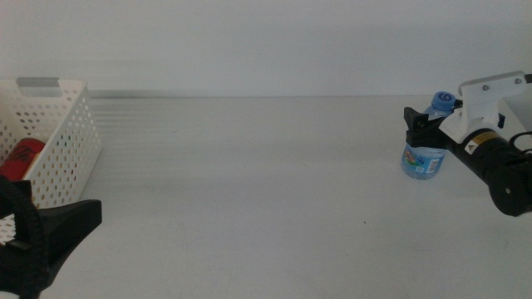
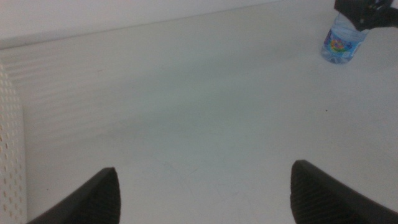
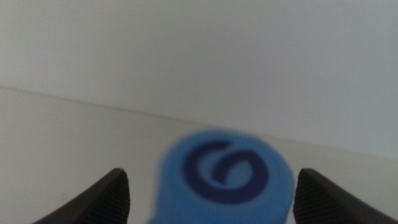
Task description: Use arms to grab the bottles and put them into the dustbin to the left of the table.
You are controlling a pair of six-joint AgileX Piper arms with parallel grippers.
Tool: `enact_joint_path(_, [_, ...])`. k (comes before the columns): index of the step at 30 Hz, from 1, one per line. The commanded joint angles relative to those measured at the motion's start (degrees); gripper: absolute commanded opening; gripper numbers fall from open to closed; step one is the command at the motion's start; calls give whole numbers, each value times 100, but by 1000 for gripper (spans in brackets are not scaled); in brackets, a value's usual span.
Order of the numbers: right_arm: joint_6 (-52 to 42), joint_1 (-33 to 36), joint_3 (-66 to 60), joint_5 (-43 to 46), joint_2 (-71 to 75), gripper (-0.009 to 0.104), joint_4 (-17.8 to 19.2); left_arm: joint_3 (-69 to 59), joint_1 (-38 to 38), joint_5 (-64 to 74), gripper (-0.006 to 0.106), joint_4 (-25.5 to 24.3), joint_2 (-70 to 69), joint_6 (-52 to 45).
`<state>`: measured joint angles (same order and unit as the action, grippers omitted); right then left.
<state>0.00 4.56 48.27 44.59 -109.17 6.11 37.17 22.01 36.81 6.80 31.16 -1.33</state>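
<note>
A small clear water bottle (image 1: 423, 159) with a blue cap stands upright on the white table (image 1: 249, 183) at the far right. My right gripper (image 1: 422, 124) is at the bottle's neck, open, with a jaw on either side. In the right wrist view the blue cap (image 3: 227, 177) sits blurred between the spread jaws of the right gripper (image 3: 211, 183), and neither jaw touches it. The white perforated dustbin (image 1: 71, 141) stands at the far left with a red can (image 1: 22, 158) lying inside. My left gripper (image 1: 41, 237) waits open by the table's front left corner.
The left wrist view shows the left gripper (image 2: 205, 180) over bare tabletop, the dustbin wall (image 2: 9, 155) at one side and the water bottle (image 2: 341, 43) far off under the right gripper (image 2: 367, 11). A white wall backs the table.
</note>
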Motion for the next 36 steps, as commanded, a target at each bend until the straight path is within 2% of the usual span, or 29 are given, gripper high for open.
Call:
enact_joint_path(1, [-89,-21,355,187,62,70,-180,154,35,-420,90,61,24,52])
enact_joint_path(10, [-89,-21,503,184,-374,70,-161,154,35,-420,90,61,24,52])
enact_joint_path(12, [-89,-21,503,184,-379,66,-147,154,35,-420,90,61,24,52])
enact_joint_path(13, [-89,-21,503,184,-379,60,-142,154,35,-420,90,61,24,52])
enact_joint_path(15, [-69,-8,503,178,-379,41,-43,154,35,-420,90,61,24,52])
enact_joint_path(17, [45,65,503,178,-379,11,141,154,35,-420,90,61,24,52])
enact_joint_path(18, [128,128,503,178,-370,0,289,154,35,-420,90,61,24,52])
enact_joint_path(21, [439,532,625,178,-348,0,900,154,35,-420,90,61,24,52])
enact_joint_path(24, [700,1139,942,115,-348,0,1298,154,35,-420,90,61,24,52])
enact_joint_path(30, [1065,2650,1930,-348,-404,0,1321,154,35,-420,90,61,24,52])
enact_joint_path(36, [1070,3414,2408,-405,-774,0,1383,154,35,-420,90,61,24,52])
